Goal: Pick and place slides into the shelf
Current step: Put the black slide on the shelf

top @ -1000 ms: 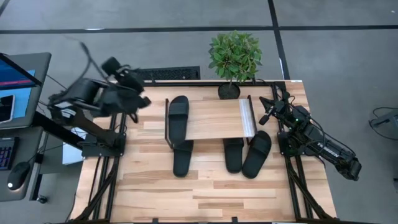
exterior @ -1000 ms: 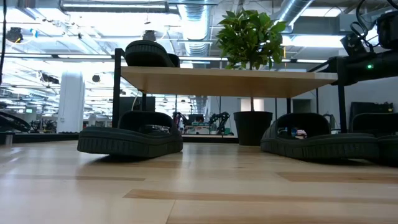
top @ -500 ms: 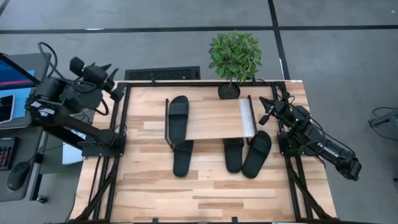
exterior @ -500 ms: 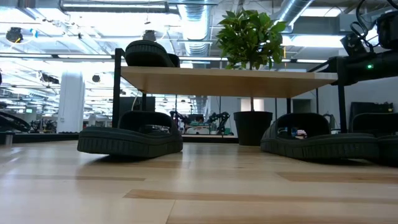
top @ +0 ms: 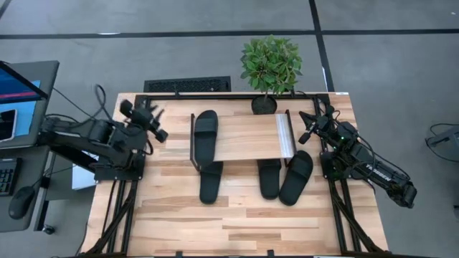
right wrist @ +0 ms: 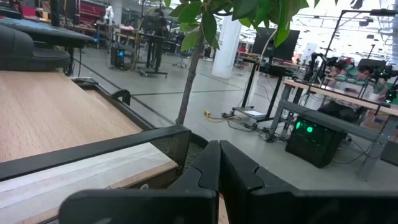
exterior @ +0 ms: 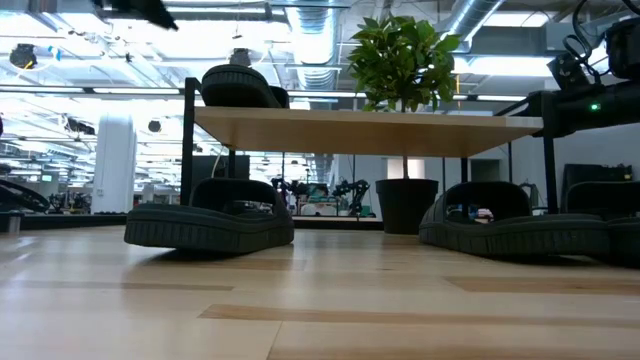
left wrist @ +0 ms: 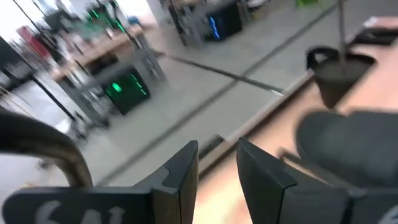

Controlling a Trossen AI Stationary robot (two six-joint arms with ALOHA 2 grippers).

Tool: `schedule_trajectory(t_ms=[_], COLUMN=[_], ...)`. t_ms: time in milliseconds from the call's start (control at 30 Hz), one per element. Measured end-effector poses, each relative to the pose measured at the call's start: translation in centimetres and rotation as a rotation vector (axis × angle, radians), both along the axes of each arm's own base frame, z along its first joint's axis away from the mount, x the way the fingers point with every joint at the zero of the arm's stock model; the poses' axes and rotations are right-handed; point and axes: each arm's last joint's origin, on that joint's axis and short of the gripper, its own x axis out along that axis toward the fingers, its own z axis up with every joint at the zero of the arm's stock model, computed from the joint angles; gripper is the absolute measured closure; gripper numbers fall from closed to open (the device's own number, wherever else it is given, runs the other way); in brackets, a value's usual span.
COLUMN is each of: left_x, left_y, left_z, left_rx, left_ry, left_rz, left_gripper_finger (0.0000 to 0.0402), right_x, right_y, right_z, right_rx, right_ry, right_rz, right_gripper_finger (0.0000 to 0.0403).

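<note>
While matte rubbery slides lie flat | light-wood shelf | strap probably ribbed

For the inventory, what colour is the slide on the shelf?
Plain black slide; clearest in the high view.

One black slide is laid flat on the light-wood shelf; three more slides are seen beneath and beside it

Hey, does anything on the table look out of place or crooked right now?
Mostly tidy. One slide on the tabletop right of the shelf lies angled, unlike its straight neighbour. Only one slide sits on the shelf. Nothing looks spilled or damaged.
</note>
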Motion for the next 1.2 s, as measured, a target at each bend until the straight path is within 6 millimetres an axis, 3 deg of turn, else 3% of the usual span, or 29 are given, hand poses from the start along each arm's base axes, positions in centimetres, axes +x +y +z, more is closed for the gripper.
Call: schedule_trajectory(t_ms=[133, 333, 500, 733, 967, 1200], left_x=[-0.1, -0.8, -1.3, -1.6, -1.2, -0.5], left_y=[-0.3, -1.4, -3.0, -5.8, -8.5, -10.4], left_z=[-2.6, -4.7, -6.2, -9.0, -12.1, -13.2], left_rx=[-0.167, -0.41, -0.636, -0.818, -0.898, -0.775], left_ry=[-0.011, -0.032, -0.013, 0.026, -0.015, -0.019], left_rz=[-0.077, -0.229, -0.385, -0.532, -0.61, -0.656], left_gripper_finger=[0.0301, 0.0301, 0.0301, 0.0301, 0.0301, 0.0301], right_x=[0.0, 0.0, 0.0, 0.0, 0.0, 0.0], right_y=[0.0, 0.0, 0.0, 0.0, 0.0, 0.0], right_z=[0.0, 0.0, 0.0, 0.0, 0.0, 0.0], right_rx=[0.0, 0.0, 0.0, 0.0, 0.0, 0.0], right_ry=[0.0, 0.0, 0.0, 0.0, 0.0, 0.0], right_rz=[0.0, 0.0, 0.0, 0.0, 0.0, 0.0], right_gripper_finger=[0.0403, 0.0403, 0.0403, 0.0403, 0.0403, 0.0403])
